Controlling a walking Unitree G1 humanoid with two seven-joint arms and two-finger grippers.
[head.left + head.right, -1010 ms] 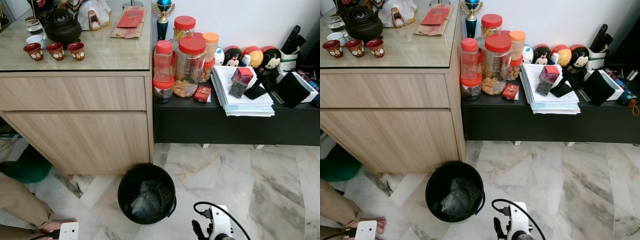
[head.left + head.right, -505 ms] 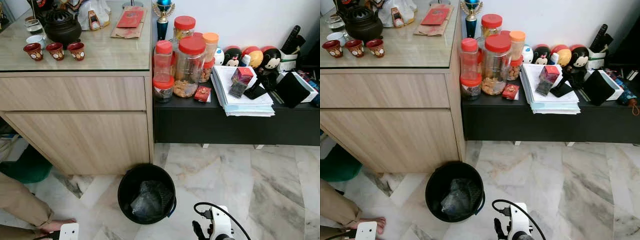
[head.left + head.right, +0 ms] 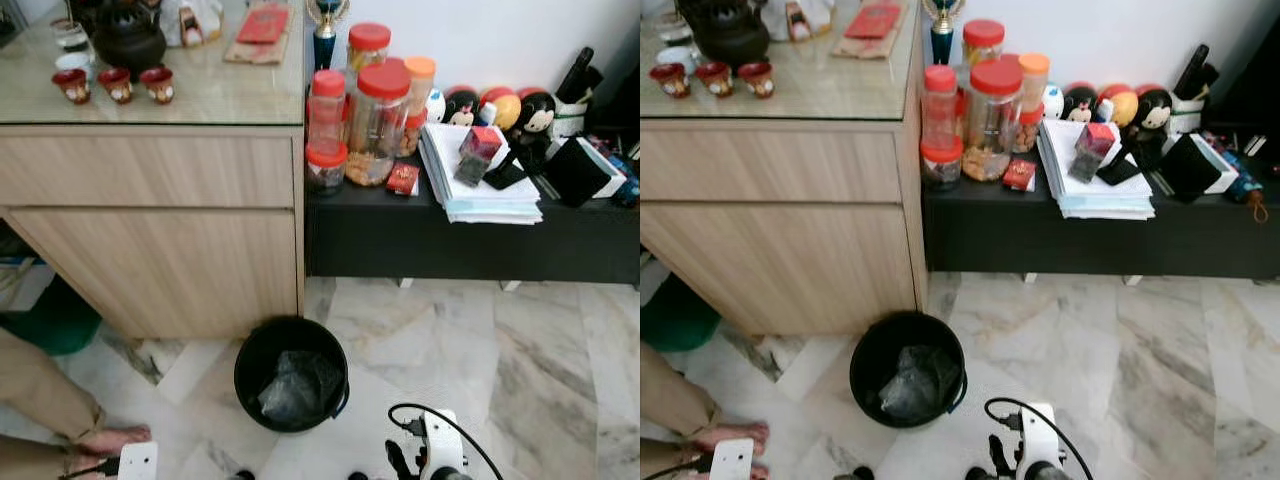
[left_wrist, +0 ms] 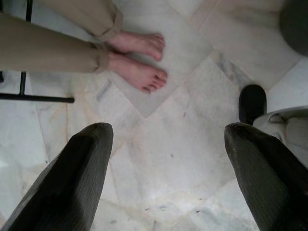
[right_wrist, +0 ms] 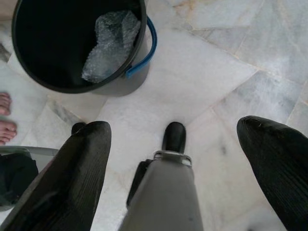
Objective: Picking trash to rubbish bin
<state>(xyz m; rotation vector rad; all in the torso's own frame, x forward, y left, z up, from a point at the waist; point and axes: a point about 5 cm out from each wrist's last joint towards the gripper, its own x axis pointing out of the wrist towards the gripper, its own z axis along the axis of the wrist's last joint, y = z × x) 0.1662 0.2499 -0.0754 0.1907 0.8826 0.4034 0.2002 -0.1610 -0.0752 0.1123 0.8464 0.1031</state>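
Marble floor (image 3: 470, 350) with grey veins lies before the robot, smooth and glossy. On it, at about 6 o'clock of the head view, stands the round black rubbish bin (image 3: 291, 372), of plastic, with a blue handle (image 5: 147, 52) hanging at its side. Inside the bin lies crumpled transparent bubble wrap (image 3: 293, 385), the trash, resting against the inner wall.

The left gripper (image 4: 168, 178) points down at bare floor with its two ribbed black fingers (image 4: 79, 178) spread wide apart and nothing between them. The right gripper (image 5: 178, 168) is also spread wide and holds nothing; it hangs just beside the bin, above the robot's own leg and black foot (image 5: 173, 136).

At 11 o'clock of the bin is a wooden cabinet (image 3: 160, 230) with light grain and a glass top. On it, at 11 o'clock, stand a dark teapot (image 3: 128, 37) and small red cups (image 3: 116, 83). At 1 o'clock, a low black shelf (image 3: 470, 235) carries plastic jars with red and orange lids (image 3: 375, 120), a stack of white papers (image 3: 478, 185) and round cartoon figures (image 3: 500, 105). Any writing on these things is too small to read.

A person's bare feet (image 4: 139, 60) and beige trouser legs (image 4: 53, 41) are at 8 o'clock, near the left gripper.
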